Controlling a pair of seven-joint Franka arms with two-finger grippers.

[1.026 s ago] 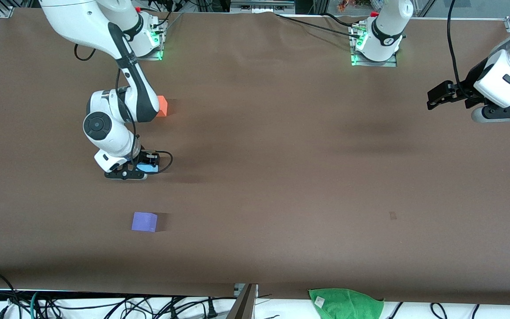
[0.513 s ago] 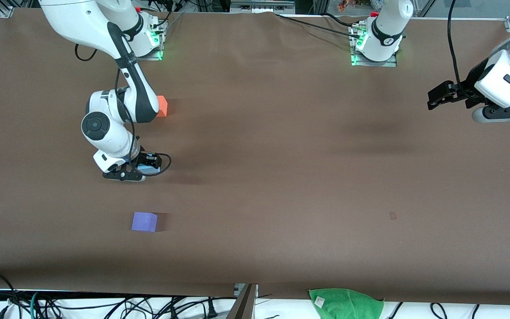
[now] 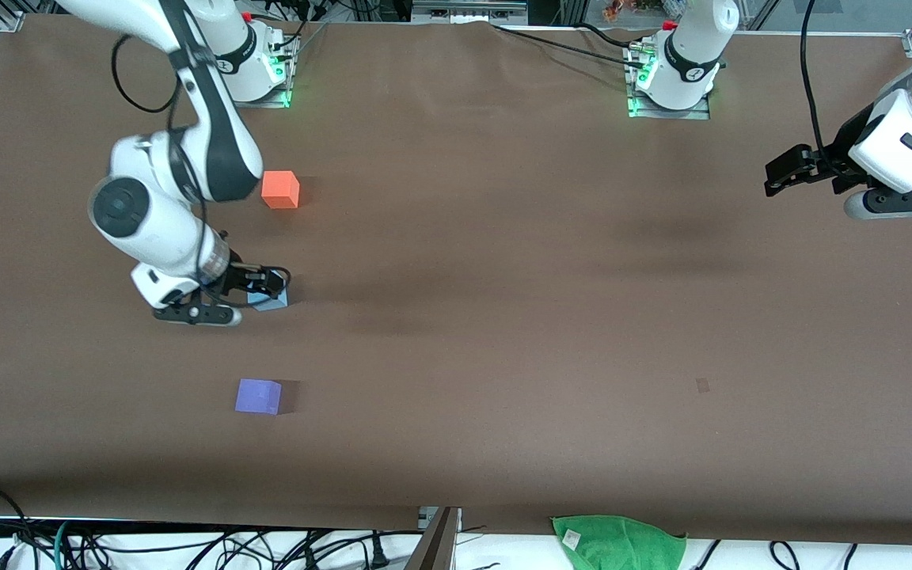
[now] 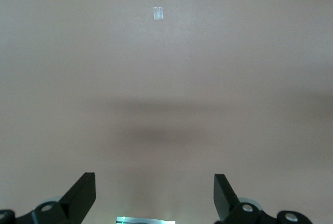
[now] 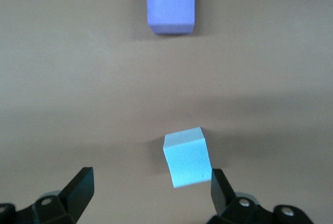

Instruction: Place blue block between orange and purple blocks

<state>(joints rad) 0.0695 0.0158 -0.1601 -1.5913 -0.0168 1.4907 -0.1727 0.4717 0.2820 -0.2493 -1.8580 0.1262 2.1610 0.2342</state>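
Over the right arm's end of the table, the right gripper (image 3: 254,291) hangs well above the blue block (image 5: 187,157), its fingers spread wide and apart from it — the block sits on the brown table (image 3: 503,317), skewed, not gripped. From that gripper, the orange block (image 3: 280,190) lies farther from the front camera and the purple block (image 3: 258,396) nearer, the blue one between them. The left gripper (image 4: 155,195) waits over its own end, wide open.
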